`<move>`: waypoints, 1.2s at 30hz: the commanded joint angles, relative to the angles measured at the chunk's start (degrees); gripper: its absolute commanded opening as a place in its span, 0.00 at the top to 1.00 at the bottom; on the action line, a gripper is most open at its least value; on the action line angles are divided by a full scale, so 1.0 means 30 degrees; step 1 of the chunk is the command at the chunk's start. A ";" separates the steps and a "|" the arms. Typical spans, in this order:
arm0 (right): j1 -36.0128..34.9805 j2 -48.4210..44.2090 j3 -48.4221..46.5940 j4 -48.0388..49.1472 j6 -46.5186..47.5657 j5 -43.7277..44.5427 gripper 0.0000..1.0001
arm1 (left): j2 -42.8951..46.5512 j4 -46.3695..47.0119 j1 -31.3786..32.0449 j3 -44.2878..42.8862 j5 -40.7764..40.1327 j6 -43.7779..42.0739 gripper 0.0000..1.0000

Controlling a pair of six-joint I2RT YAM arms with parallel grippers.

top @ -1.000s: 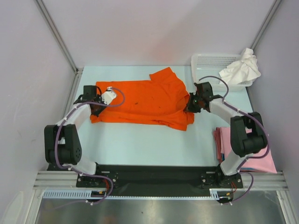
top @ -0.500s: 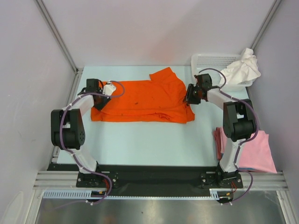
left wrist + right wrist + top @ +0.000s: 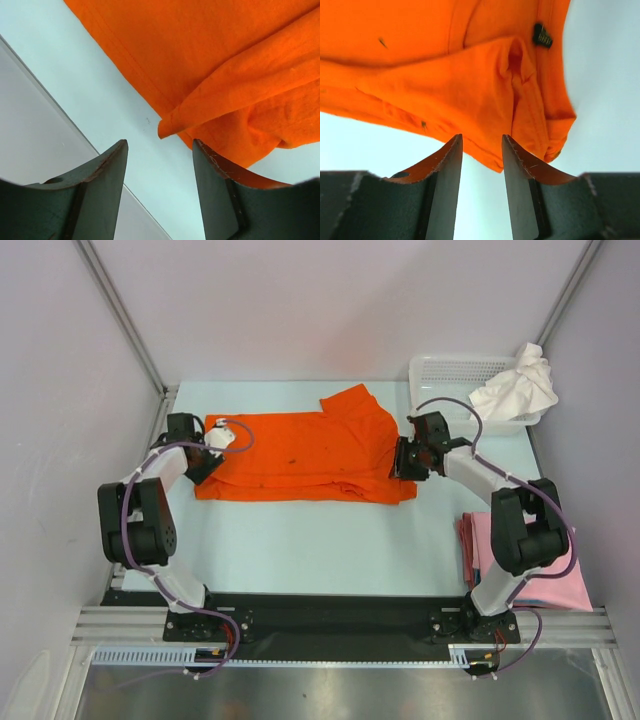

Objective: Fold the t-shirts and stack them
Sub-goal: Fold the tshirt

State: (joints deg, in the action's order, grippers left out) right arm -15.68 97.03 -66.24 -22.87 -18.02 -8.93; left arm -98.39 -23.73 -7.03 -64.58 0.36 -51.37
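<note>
The orange t-shirt [image 3: 300, 455] lies folded into a long band across the middle of the table, one sleeve sticking out at the far side. My left gripper [image 3: 204, 462] is at its left end, open, with only bare table between the fingers [image 3: 102, 170]; the shirt's folded corner [image 3: 225, 65] lies just beyond the tips. At the right end my right gripper [image 3: 401, 462] is open too, its fingers [image 3: 447, 170] astride the shirt's hem [image 3: 445, 75] without gripping it. A white t-shirt [image 3: 516, 388] hangs over the basket. Pink t-shirts [image 3: 535, 565] are stacked at the near right.
A white lattice basket [image 3: 450, 370] stands at the back right corner. Metal frame posts and grey walls close in the table on the left, right and far sides. The pink stack sits beside the right arm's base [image 3: 495, 605].
Both grippers were shut on the orange shirt's ends; they carried the ends toward the far side, opened and let go. The shirt now lies as a narrower band.
</note>
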 commanded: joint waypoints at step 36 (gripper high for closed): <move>0.0012 0.0349 -0.2147 -0.3038 -0.0322 0.0194 1.00 | -0.1098 0.0673 -0.0236 -0.1500 0.0290 0.1245 1.00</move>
State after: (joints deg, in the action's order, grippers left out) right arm -15.99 98.80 -68.29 -30.33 -20.64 -9.06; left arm -102.67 -22.81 -7.22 -66.50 1.72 -49.95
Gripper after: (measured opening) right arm 0.011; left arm 0.012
